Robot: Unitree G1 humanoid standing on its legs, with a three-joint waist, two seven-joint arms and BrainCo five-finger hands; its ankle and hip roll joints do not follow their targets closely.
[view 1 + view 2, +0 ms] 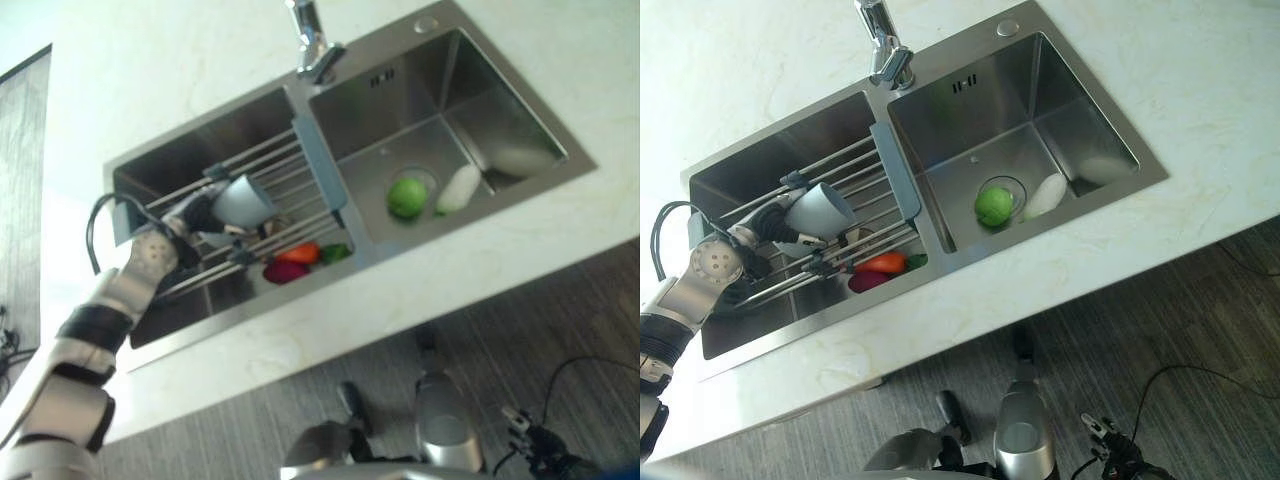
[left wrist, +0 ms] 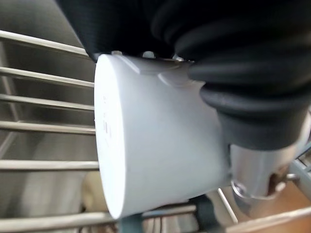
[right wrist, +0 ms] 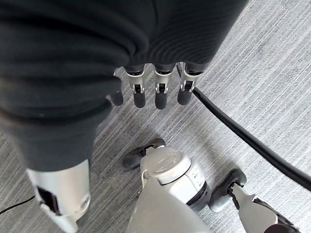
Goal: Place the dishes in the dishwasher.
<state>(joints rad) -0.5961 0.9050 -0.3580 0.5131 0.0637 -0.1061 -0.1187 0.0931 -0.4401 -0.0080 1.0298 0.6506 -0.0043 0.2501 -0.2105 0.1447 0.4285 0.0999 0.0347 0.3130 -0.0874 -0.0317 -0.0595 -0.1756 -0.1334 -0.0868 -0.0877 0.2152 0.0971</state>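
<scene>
Over a pale stone worktop with a steel double sink set into it, the left eye view shows the robot's left hand reaching into the left basin. That hand is open around a white cup tipped on its side above a rack of metal bars spanning the basin. Under the rack, at the basin's near edge, lie a dark red vegetable, an orange one and a green one. A tap stands at the back, between the basins.

From the right eye view, the right basin holds a green ball-shaped fruit sitting on the drain, with a white oblong object just beside it. Small marks on the basin's back wall are too small to read.

Seen from the left wrist, the cup is between the hand's open fingers and thumb, not yet clamped, its handle side against the dark ribbed cover and its flat base facing the bars. Faint raised marks on the base cannot be read. The fingers themselves are hidden behind the cup.

Down at the right wrist, the right hand hangs over grey striped floor, its fingers straight, side by side and holding nothing.
</scene>
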